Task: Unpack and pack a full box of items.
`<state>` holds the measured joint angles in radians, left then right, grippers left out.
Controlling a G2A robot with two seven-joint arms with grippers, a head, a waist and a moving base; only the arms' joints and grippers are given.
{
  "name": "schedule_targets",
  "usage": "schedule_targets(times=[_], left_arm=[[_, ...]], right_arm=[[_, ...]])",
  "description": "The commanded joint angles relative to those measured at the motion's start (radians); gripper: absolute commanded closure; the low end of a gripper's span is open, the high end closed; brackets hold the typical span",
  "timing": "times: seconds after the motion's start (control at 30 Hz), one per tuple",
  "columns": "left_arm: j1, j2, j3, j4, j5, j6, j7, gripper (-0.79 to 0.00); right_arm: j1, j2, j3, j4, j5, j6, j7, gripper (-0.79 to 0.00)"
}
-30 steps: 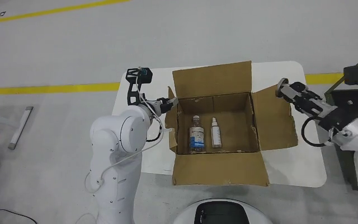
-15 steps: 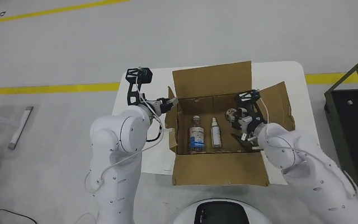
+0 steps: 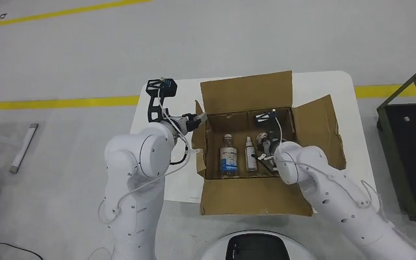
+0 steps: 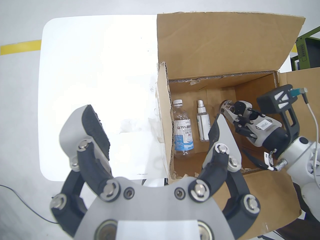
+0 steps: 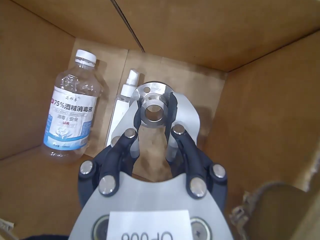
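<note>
Steel flange (image 5: pixel 150 89), clamped in the right pincer (image 5: pixel 155 106), has been brought into the box (image 3: pixel 247 91) mid-frame for packing; the left pincer (image 4: pixel 156 128) is held apart.

Two glossy white arms are seen from above, left arm (image 3: pixel 146 156) & right arm (image 3: pixel 325 179), w/ rounded shells and bulky joints. Left tool (image 4: pixel 156 121) is now picked out: silver base plate, black linkage bars, round silver screws (image 4: pixel 111 190) set at each pivot, silver fingers (image 4: pixel 222 136) lined w/ black pads (image 4: pixel 96 123). Right tool (image 5: pixel 153 106) is built the same, w/ a white printed tag (image 5: pixel 148 223) stuck on its base. A black camera mount (image 4: pixel 277 99) w/ teal plug (image 4: pixel 296 91) is fitted at the right wrist, and a thin white cable (image 4: pixel 312 116) is run from it.
</note>
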<state>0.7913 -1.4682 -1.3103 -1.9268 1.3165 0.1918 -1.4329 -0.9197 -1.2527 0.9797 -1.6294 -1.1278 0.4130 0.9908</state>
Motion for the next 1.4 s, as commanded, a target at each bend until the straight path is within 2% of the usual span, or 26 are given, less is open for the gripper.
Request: schedule_targets(times=[0.0,0.1,0.13,0.27,0.4,0.5,0.6,0.73,0.83,0.9,1.0,1.2,1.37], left_arm=[[0.0,0.0,0.0,0.0,0.0,0.0,0.0,-0.785],[0.0,0.0,0.0,0.0,0.0,0.0,0.0,-0.785],[0.0,0.0,0.0,0.0,0.0,0.0,0.0,-0.785],[0.0,0.0,0.0,0.0,0.0,0.0,0.0,-0.785],[0.0,0.0,0.0,0.0,0.0,0.0,0.0,-0.785],[0.0,0.0,0.0,0.0,0.0,0.0,0.0,-0.785],[0.0,0.0,0.0,0.0,0.0,0.0,0.0,-0.785],[0.0,0.0,0.0,0.0,0.0,0.0,0.0,-0.785],[0.0,0.0,0.0,0.0,0.0,0.0,0.0,-0.785],[0.0,0.0,0.0,0.0,0.0,0.0,0.0,-0.785],[0.0,0.0,0.0,0.0,0.0,0.0,0.0,-0.785],[0.0,0.0,0.0,0.0,0.0,0.0,0.0,-0.785],[0.0,0.0,0.0,0.0,0.0,0.0,0.0,-0.785]], right_arm=[[0.011,-0.006,-0.014,0.026,0.0,0.003,0.002,0.0],[0.023,-0.015,-0.025,0.063,0.005,0.002,-0.003,-0.009],[0.027,-0.017,-0.027,0.069,0.007,0.001,-0.003,-0.055],[0.035,-0.024,-0.032,0.094,0.007,-0.005,0.003,-0.095],[0.037,-0.03,-0.028,0.104,0.016,-0.007,0.009,-0.222],[0.032,-0.032,-0.024,0.107,0.009,-0.01,0.01,-0.243],[0.029,-0.034,-0.016,0.108,0.007,-0.015,0.011,-0.308],[0.018,-0.034,0.003,0.079,0.016,-0.02,0.013,-0.323],[0.0,-0.032,0.036,0.004,0.047,-0.038,0.01,-0.311],[-0.027,-0.027,0.076,-0.072,0.073,-0.054,-0.002,-0.252],[-0.089,-0.014,0.168,-0.228,0.124,-0.118,-0.074,0.0],[-0.233,0.01,0.412,-0.48,0.195,-0.225,-0.26,0.0],[-0.359,0.026,0.631,-0.571,0.18,-0.261,-0.351,0.0]])
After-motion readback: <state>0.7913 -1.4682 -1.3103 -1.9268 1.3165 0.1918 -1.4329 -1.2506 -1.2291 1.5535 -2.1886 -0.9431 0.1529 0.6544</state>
